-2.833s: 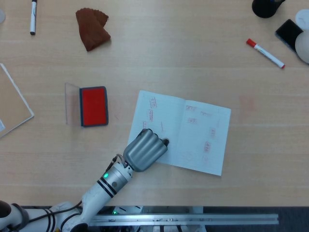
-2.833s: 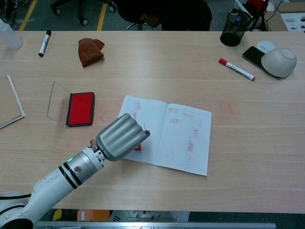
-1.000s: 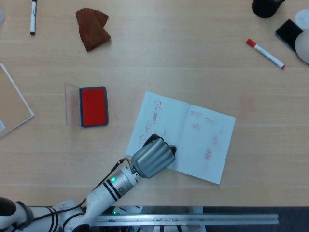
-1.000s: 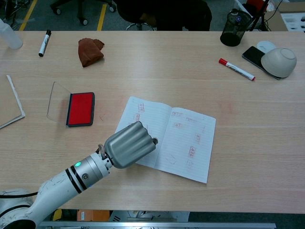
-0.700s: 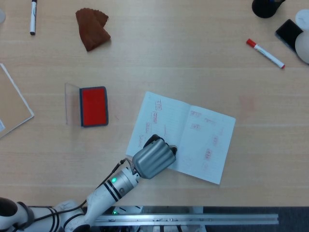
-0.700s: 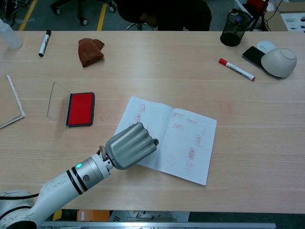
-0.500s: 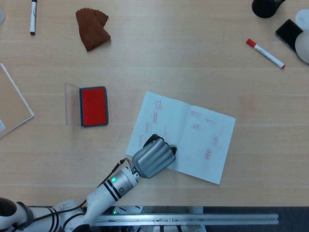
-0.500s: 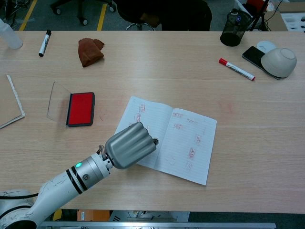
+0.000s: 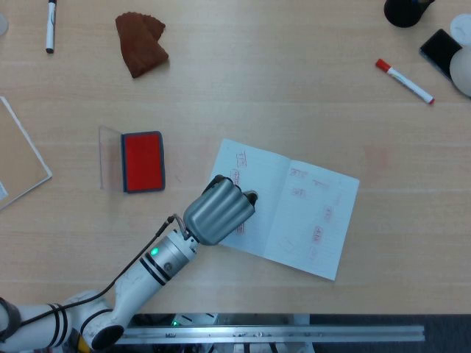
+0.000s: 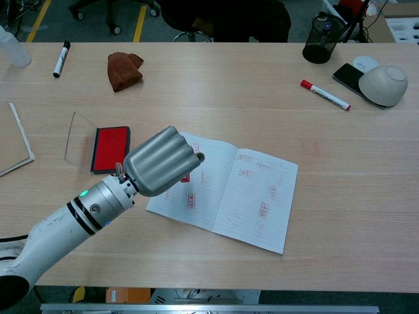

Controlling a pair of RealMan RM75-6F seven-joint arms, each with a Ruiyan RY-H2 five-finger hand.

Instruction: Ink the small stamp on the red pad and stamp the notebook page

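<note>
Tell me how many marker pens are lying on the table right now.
2: a black-capped marker at the far left edge, and a red-capped marker far right near the bowl. None seems hidden.

Worktop [image 9: 294, 95]: pale wood grain. Notebook [image 9: 309, 213]: white ruled pages, scattered pinkish-red stamp marks. Ink pad [image 9: 143, 161]: bright red in a dark grey frame, clear lid [image 9: 109, 158]. Left hand [image 9: 218, 209]: matte silver-grey; forearm white with black bands and a green light. Small stamp [image 10: 185, 176]: red. Cloth [image 9: 141, 43]: rusty brown. Marker [image 9: 405, 81]: white, red cap. Second marker [image 9: 51, 25]: white, black ends. Bowl [image 10: 383, 85]: beige.
</note>
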